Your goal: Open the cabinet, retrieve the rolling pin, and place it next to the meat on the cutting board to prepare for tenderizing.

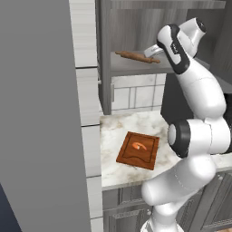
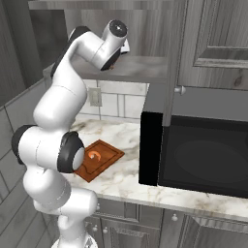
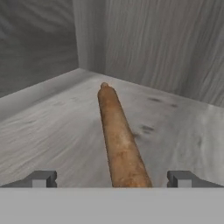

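Left base view: the rolling pin (image 1: 137, 57) lies on the cabinet (image 1: 136, 68) shelf, my arm reaching in.

Right base view: cutting board (image 2: 99, 159) with meat (image 2: 96, 155) waits on marble below.

Hand view: gripper (image 3: 112, 179) spread wide, straddling rough brown wood; I'd descend centred before closing.

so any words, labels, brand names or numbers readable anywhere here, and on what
None: no text can be read in any view.
The microwave front is plain black, with no brand or digits visible.
The rolling pin, cutting board and cabinet doors carry no print or label.
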Controlling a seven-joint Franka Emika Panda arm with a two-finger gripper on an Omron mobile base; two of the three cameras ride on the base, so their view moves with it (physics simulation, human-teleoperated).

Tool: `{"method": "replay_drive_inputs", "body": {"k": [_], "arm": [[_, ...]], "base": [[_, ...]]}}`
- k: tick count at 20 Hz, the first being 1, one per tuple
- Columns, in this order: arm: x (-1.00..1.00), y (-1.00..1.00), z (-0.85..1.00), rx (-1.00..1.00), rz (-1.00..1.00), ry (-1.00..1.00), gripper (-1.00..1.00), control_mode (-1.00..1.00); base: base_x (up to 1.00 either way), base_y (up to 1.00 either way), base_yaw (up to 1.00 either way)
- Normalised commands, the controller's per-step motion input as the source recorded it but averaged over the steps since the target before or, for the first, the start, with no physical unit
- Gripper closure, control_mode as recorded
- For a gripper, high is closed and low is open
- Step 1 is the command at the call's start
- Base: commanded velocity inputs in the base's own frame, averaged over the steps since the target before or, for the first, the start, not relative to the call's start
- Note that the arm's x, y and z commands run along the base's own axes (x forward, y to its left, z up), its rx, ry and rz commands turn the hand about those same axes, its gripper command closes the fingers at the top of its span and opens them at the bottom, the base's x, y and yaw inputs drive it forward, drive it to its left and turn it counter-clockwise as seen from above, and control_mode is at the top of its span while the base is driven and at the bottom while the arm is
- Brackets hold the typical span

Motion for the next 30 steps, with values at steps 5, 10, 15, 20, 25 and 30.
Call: {"method": "replay_drive_inputs", "body": {"k": [5, 10, 15, 20, 25, 30], "arm": [[0.4, -0.07, -0.06, 0.0, 0.0, 0.01, -1.0, -1.0], [0.34, 0.0, -0.09, 0.0, 0.0, 0.02, -1.0, -1.0], [0.25, 0.0, -0.13, -0.01, 0.0, 0.02, -1.0, -1.0], [0.16, 0.0, -0.17, -0.02, 0.01, 0.02, -1.0, -1.0], [0.19, 0.02, -0.17, 0.0, 0.02, 0.04, -1.0, -1.0], [0.17, 0.06, -0.19, 0.0, 0.03, 0.04, -1.0, -1.0]], "base": [[0.0, 0.0, 0.0], [0.0, 0.0, 0.0], [0.0, 0.0, 0.0], [0.0, 0.0, 0.0], [0.0, 0.0, 0.0], [0.0, 0.0, 0.0]]}}
